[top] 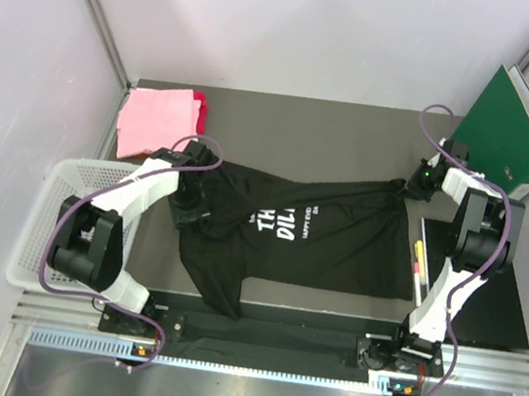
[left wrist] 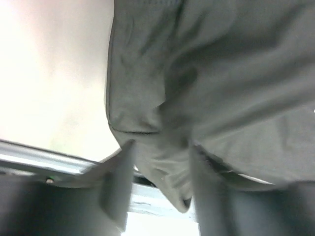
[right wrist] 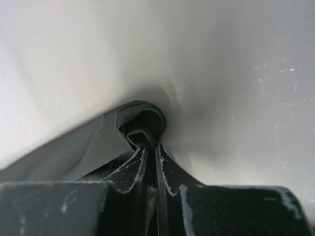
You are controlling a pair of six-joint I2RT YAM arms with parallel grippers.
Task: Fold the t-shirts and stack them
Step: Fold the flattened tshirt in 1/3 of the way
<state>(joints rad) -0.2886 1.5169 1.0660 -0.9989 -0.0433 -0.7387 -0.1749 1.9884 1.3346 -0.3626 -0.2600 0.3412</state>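
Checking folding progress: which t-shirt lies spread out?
The black t-shirt with white lettering, mid-table; the light pink t-shirt and darker pink-red t-shirt sit folded far left.

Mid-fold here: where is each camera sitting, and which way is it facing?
Top external: fixed above and behind the robot, looking down at the table; shows the left gripper and right gripper, both at the black t-shirt.
Left wrist: on the left wrist, close against shirt cloth; two blurred fingers show.
Right wrist: on the right wrist, facing along its fingers, shut on a fold.
Shared: all three see the black t-shirt.
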